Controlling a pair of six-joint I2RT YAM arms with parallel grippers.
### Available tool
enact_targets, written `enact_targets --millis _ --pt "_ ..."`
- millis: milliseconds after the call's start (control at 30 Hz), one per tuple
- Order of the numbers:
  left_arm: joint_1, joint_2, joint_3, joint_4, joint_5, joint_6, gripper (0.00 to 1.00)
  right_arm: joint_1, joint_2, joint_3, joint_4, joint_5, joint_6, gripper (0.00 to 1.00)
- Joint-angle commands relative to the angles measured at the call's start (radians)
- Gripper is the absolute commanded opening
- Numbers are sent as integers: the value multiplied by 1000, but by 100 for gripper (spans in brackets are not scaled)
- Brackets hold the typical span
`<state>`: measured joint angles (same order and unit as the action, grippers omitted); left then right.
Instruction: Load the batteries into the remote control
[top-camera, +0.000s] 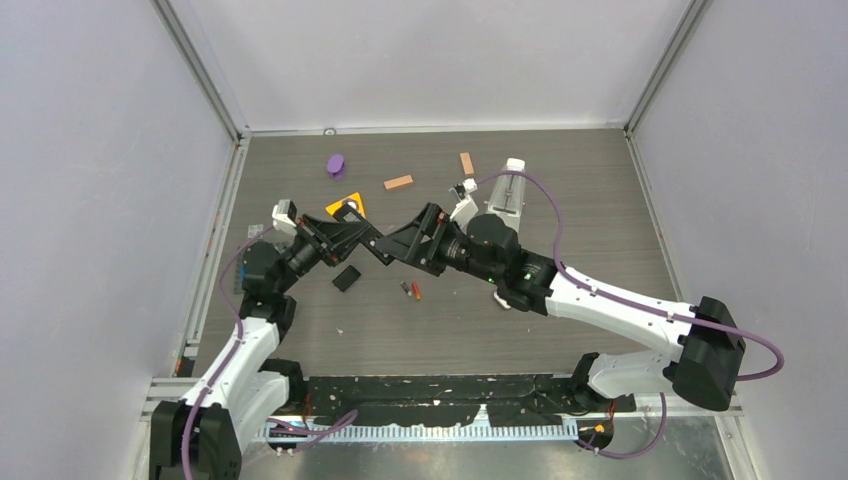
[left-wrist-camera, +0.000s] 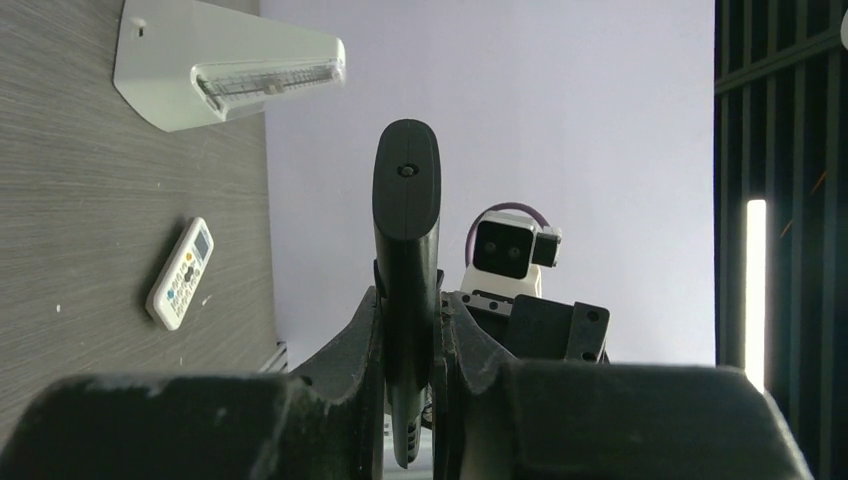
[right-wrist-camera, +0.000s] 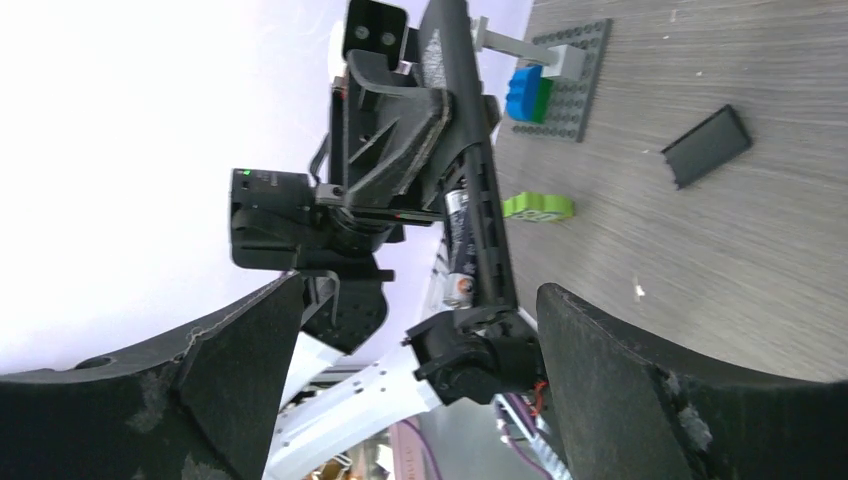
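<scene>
Bench (top-camera: 600, 230): grey wood grain, pale walls on all sides.
Left tool (left-wrist-camera: 408, 330): pinching the black remote control (left-wrist-camera: 406, 230) edge-on, raised off the bench.
Right tool (right-wrist-camera: 418, 290): jaws spread and empty, facing the remote's open bay.
Batteries: seated cell (right-wrist-camera: 457, 235) in the bay; loose cells (top-camera: 411, 290) lying on the bench under the tools.
Next: probably press the seated cell, then fetch a loose one. Grip it mid-length, enter it spring end first and press it flat.

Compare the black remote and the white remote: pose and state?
The black remote is clamped off the table in the left gripper's jaws; the white remote lies flat on the table. The black remote shows an open back with a battery inside; the white remote shows its buttons. Both are slim handhelds.
</scene>
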<state>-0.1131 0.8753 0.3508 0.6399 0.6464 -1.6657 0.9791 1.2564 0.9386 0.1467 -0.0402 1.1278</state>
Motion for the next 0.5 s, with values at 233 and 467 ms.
enact_targets --millis 233,467 --pt "-20 -191 8 -264 -137 -76 0 -23 0 -41 161 -17 168 69" --pt "-22 -200 30 -341 -142 -76 0 -24 0 -42 153 -23 164 60"
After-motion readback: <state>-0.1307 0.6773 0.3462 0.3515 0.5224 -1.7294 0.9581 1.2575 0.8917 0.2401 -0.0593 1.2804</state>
